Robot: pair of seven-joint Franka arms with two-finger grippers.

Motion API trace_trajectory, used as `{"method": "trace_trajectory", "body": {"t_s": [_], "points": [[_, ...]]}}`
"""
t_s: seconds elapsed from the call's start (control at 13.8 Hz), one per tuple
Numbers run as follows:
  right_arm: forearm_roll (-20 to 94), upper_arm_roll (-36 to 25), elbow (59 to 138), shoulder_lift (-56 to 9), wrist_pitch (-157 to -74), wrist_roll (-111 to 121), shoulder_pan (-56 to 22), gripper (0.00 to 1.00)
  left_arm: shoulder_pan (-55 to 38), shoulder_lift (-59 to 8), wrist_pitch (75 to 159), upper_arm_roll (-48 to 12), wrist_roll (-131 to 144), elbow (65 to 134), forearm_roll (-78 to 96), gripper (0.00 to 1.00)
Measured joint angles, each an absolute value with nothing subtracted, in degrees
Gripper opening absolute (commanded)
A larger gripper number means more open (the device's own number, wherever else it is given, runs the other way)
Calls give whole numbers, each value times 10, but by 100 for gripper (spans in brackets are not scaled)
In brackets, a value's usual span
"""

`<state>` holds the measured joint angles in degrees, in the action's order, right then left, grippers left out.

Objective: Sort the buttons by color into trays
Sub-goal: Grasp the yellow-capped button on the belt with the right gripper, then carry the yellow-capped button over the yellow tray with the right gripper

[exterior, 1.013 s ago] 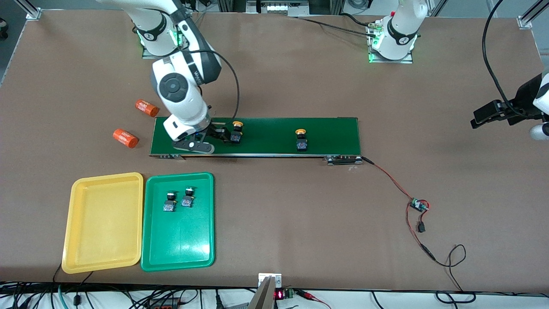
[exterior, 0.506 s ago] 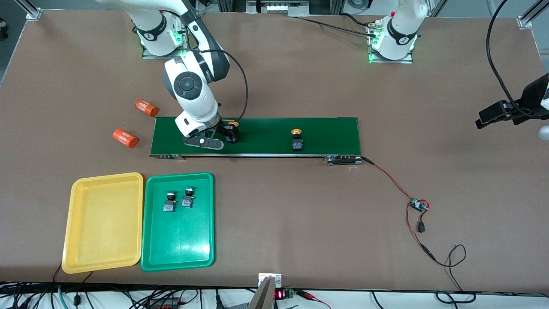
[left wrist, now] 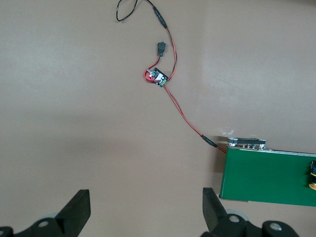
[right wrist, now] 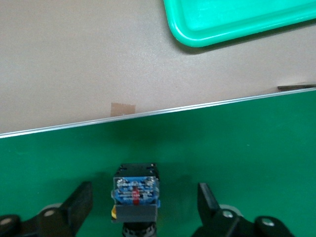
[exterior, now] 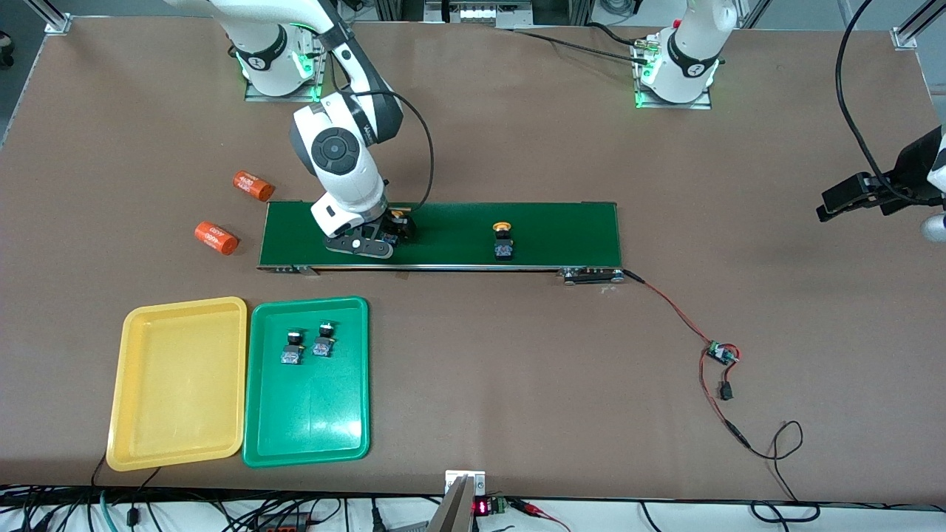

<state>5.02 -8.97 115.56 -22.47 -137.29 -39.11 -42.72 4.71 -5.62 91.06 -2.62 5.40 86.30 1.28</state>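
In the upper part of the frame, toward the right arm's end of the table: two orange cylinders (exterior: 253, 185) (exterior: 216, 239) with white numbers, lying on their sides just beside the conveyor belt (exterior: 569, 229).

In the lower part of the frame, at the same end: a yellow tray (exterior: 177, 384) with nothing in it, and touching its long side a green tray (exterior: 310, 414). Inside the green tray, in the half closer to the belt: two green buttons (exterior: 292, 347) (exterior: 323, 340), side by side and near each other.

Near the middle of the frame, over the belt's end at the right arm's side: the right gripper (exterior: 390, 235), low on the belt. Jaws wide, one finger (right wrist: 81, 202) on each side of a yellow button (right wrist: 136, 191), with a small gap on both sides, so not gripping.

More toward the middle of the belt: a second yellow button (exterior: 503, 242), standing free, well apart from the first.

Past the belt's other end: a small circuit board (exterior: 718, 353) on red and black wires.

At the frame's edge on the left arm's side: the left gripper (left wrist: 143, 212), waiting above bare table, jaws wide, holding nothing.
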Motion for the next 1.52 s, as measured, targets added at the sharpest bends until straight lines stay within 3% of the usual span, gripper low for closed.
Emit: {"method": "trace_trajectory", "body": {"t_s": [0.29,0.43,0.87,1.52], "points": [[50,-90,1156,-234,-1381,-392,-429,28,47,-56,911,-26,54,863,13,100],[50,-91,1155,-233,-1381,-392,-429,16,47,-56,911,-26,54,863,13,100],[50,-106,1133,-208,-1351,-366,-419,15,48,-56,911,-25,54,863,13,100],[49,-115,1057,-230,-1322,-77,-200,15,52,-56,911,-25,54,863,13,100]]}}
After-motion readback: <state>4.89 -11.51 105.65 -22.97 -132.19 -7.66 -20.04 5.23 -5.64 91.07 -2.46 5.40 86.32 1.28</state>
